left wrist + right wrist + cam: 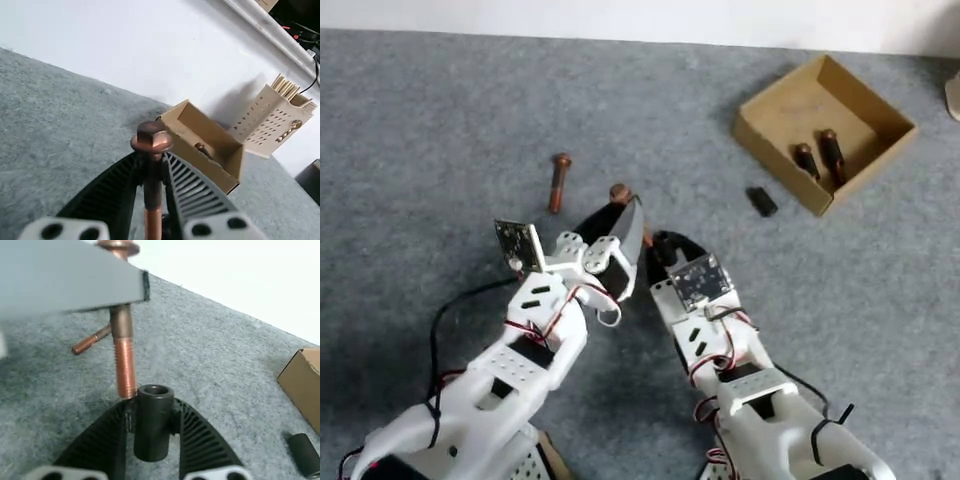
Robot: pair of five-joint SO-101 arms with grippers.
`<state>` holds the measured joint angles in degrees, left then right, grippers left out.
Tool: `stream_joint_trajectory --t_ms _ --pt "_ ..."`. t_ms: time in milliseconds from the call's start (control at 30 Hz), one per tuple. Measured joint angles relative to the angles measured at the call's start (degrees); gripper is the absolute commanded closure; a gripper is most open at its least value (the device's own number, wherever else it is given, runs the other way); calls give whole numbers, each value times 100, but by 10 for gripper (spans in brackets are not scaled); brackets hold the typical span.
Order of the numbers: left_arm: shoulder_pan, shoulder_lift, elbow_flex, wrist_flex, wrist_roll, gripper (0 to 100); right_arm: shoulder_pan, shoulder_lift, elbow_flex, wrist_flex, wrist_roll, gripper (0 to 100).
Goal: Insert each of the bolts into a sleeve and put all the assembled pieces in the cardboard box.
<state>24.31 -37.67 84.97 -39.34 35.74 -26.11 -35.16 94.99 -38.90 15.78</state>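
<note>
Two assembled pieces [833, 157] in brown cardboard box [772, 160], upper right. Unjoined: copper bolt [151, 141] clamped in left gripper [152, 161], black sleeve [151, 421] in right gripper [151, 406].

No legible text, label, brand, number or sign in any view. Left arm's circuit board [517, 245] and right arm's circuit board [700, 281], each at wrist: surface markings too small to read.
</note>
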Motion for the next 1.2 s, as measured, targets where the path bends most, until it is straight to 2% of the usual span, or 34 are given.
stream_joint_trajectory --t_ms 333,500,1000,1200 --pt "35 -1327 563 176 26 995 -35 0 0 132 0 993" --pt "62 -1363 563 1011 26 995 -35 0 0 141 0 993" --pt "-79 -1363 237 1046 26 995 -35 0 0 141 0 993" --pt "-53 -844 -378 1934 264 995 -35 0 0 141 0 993"
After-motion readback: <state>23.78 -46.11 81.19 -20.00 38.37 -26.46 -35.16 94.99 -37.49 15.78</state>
